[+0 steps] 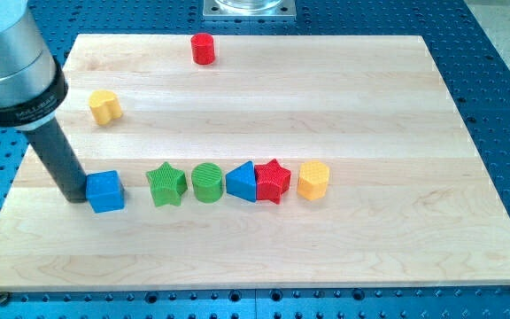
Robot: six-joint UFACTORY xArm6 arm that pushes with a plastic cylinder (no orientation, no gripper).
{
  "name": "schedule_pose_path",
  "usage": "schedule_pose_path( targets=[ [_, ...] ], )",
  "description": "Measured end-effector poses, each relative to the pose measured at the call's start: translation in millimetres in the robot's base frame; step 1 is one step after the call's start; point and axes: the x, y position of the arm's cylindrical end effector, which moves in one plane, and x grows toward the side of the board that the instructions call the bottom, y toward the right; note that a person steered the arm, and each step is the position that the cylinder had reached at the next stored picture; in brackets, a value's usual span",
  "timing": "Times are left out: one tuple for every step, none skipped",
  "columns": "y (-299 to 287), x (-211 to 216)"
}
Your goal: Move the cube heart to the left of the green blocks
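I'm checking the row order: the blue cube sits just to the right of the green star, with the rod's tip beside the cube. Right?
Not quite. The camera view shows the blue cube just to the left of the green star, not the right. My tip is indeed beside the cube, on its left.

A red cylinder (203, 48) stands far toward the view's top and somewhat to the view's right of the tip (76, 197), near the far edge of the wooden desk (370, 106). Well to the view's right of the tip, at about its height in the view, three blocks sit in a row. First comes a blue triangular block (241, 182), then a red star (273, 181) touching it, then a yellow hexagonal block (312, 181) just beside the star, farthest from the tip. Around the desk lies a blue perforated surface (503, 89). A grey metal plate (249, 8) shows at the view's top edge, well apart from the tip.
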Motion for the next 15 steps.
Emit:
schedule_pose_path(
  targets=[
    [14,-22],
    [-50,9],
    [-40,60],
    [-63,56],
    [-74,-14],
    [-74,-109],
    [-33,-180],
    [23,-166],
    [16,-146],
    [0,-166],
    [-12,-129],
    [-9,-65],
    [-22,-88],
    [-19,-67],
    [6,-37]
  ],
)
